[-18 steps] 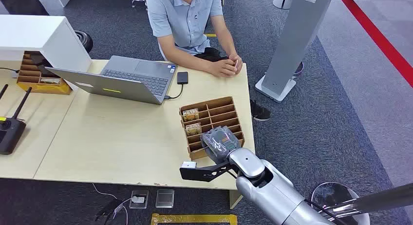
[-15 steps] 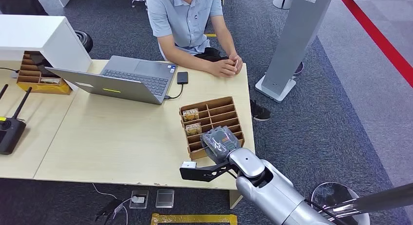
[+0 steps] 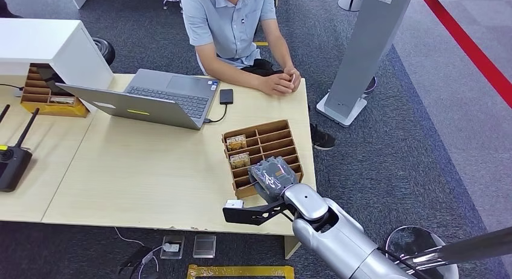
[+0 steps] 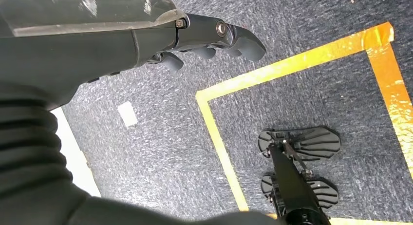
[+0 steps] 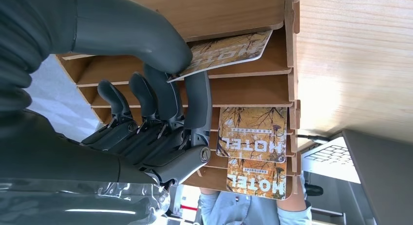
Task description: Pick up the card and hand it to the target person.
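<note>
Card (image 5: 226, 50) seemingly pinched inside wooden organizer (image 5: 272, 84)

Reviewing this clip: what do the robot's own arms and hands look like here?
The right arm is a smooth silver shell with rounded joint housings and a black bracket at the wrist. The right robot hand has a grey ribbed cover, a thick grey thumb, darker fingers and a clear glossy plate over its back. The left robot hand looks alike: dark grey, ribbed cover, screws at the finger pivots.

The head view looks down on the card rack (image 3: 262, 155) that the right wrist view sees close.
</note>
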